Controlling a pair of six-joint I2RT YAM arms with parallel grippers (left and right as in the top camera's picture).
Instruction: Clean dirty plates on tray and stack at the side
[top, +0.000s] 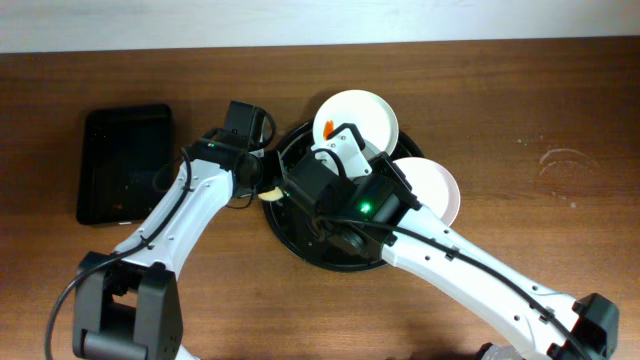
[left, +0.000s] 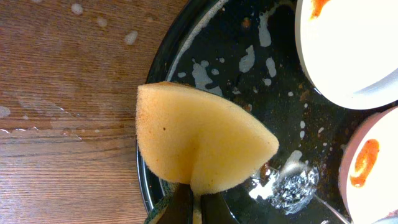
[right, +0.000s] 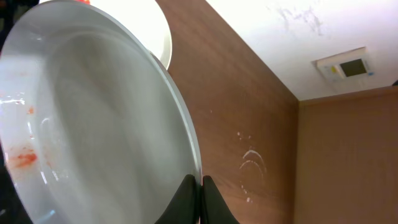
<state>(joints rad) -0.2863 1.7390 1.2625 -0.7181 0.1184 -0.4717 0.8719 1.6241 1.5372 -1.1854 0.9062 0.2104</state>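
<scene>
The round black tray (top: 330, 264) sits mid-table and shows wet in the left wrist view (left: 217, 56). My left gripper (top: 262, 188) (left: 194, 208) is shut on a yellow sponge (top: 268, 195) (left: 199, 140), held over the tray's left rim. My right gripper (top: 393, 175) (right: 199, 186) is shut on the rim of a tilted white plate (top: 435, 190) (right: 93, 112) (left: 373, 168) that has orange smears. A second smeared white plate (top: 360, 115) (left: 348, 50) (right: 160, 37) lies at the tray's far edge. A third plate lies at the tray's right edge.
A smaller black rectangular tray (top: 125, 165) lies at the left. Foam specks dot the wood (left: 78, 9) beside the tray, and a foam blob (left: 292, 186) sits on the tray. Dried water marks (top: 565, 160) (right: 252, 162) show on the table to the right.
</scene>
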